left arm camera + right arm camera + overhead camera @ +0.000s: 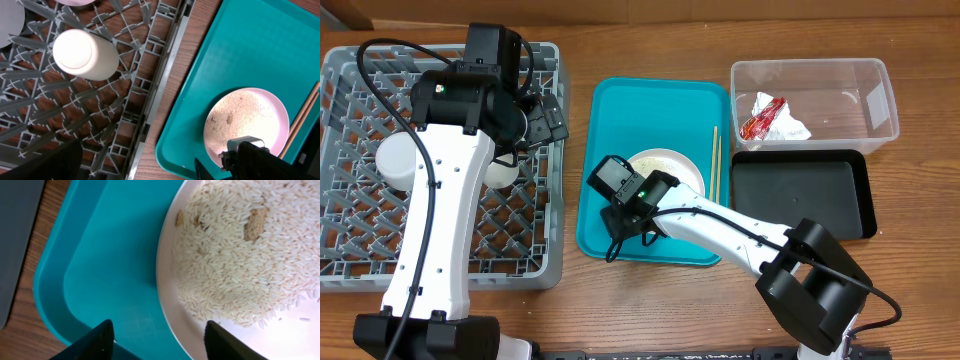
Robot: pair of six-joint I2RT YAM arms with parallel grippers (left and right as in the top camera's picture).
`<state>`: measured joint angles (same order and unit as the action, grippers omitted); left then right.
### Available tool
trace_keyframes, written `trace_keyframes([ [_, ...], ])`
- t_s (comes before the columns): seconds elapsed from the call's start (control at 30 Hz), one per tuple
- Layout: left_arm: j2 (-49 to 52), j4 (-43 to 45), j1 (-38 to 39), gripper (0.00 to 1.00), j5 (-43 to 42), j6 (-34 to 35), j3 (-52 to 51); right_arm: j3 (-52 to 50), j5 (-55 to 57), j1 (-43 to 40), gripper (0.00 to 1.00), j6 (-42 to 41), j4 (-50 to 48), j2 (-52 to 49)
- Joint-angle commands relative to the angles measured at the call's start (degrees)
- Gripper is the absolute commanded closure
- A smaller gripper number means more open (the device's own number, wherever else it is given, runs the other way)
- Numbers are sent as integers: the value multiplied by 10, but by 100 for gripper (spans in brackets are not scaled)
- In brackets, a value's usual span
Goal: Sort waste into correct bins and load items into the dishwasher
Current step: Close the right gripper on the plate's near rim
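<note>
So the right gripper has its jaws apart, one on either side of the plate rim, not pinching it as far as I can see. The plate sits on the teal tray, covered in loose rice. The left gripper hangs wide open and empty over the dish rack edge. My worry is that a thin rim is a sketchy hold. If it slips or the plate tips on the way to the black tray, rice goes everywhere. The chopsticks lie just beside it too, so an easy knock.
</note>
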<state>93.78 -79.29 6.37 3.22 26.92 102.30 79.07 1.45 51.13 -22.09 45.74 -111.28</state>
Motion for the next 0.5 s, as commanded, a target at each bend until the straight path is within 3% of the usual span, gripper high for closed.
trace_keyframes([
  [0.0, 3, 0, 0, 0, -3, 7, 4, -5, 19, 3, 44, 15, -2, -2],
  [0.27, 3, 0, 0, 0, -3, 7, 4, -31, 19, 3, 46, 48, -1, -4],
  [0.47, 3, 0, 0, 0, -3, 7, 4, -37, -2, 4, 54, 47, 0, -4],
])
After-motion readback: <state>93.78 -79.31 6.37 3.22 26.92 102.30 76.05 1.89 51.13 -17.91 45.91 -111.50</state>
